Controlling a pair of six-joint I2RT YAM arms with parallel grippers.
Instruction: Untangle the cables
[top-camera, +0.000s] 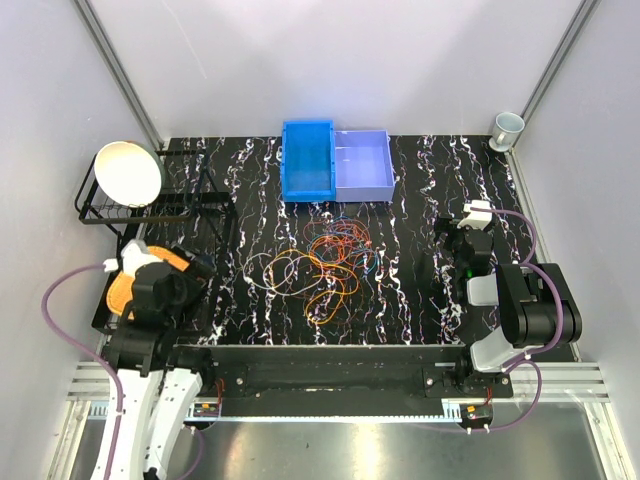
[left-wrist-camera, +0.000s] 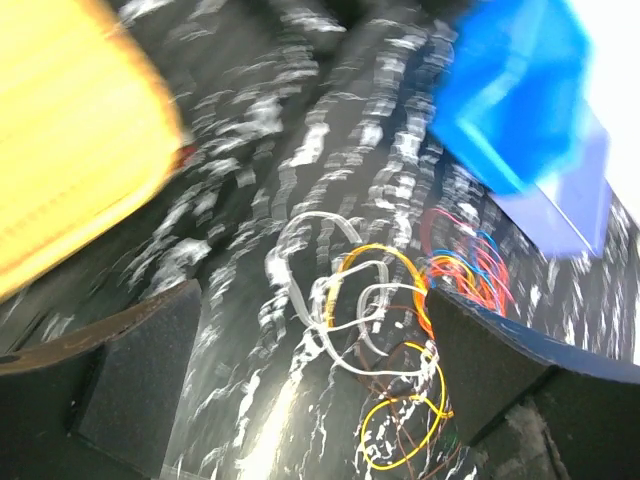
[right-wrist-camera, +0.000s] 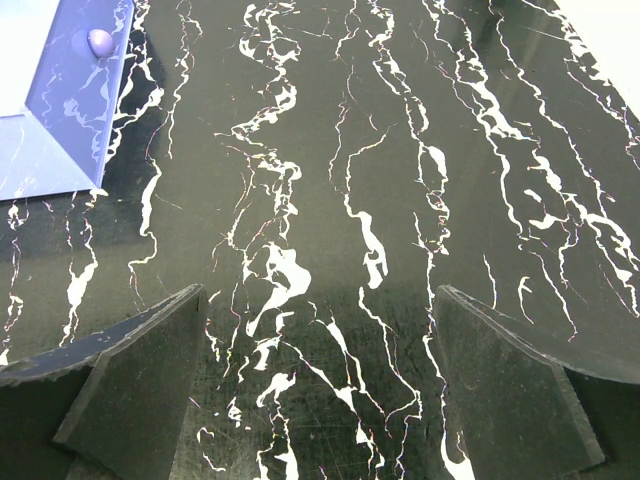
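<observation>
left pincer (left-wrist-camera: 312, 300): wide open, holds nothing. Lower left of the top view, aimed right at the heap. Its wrist picture is blurred.
right pincer (right-wrist-camera: 320, 295): wide open, holds nothing. Right of centre in the top view; only bare surface shows between its fingers.
purple hoses (top-camera: 46, 300): one loops off each arm, at the far left and far right of the top view.
orange disc (top-camera: 122, 290): lower left, partly under the left arm. Can't tell if it is a plate.
cables (top-camera: 325, 265): one tangled heap lying flat in the centre of the top view, between the two arms. Neither pincer touches it.
cable colours: mostly orange loops, with a white loop on the heap's left edge and red, blue and green strands at its upper right.
cables, left wrist view: lower centre to right. White loops sit in the gap between the fingers, an orange ring is at the bottom, and a red/blue bunch is next to the right finger.
surface (top-camera: 250, 200): black with white marble veins.
blue bin (top-camera: 290, 160): top centre, just above the heap and apart from it.
lavender bin (top-camera: 390, 165): flush against the blue bin's right side. Its corner shows at the upper left of the right wrist view.
wire rack (top-camera: 90, 208): black, upper left.
white bowl (top-camera: 128, 172): tilted in the rack.
cup (top-camera: 507, 127): upright, upper right corner, at the surface edge.
</observation>
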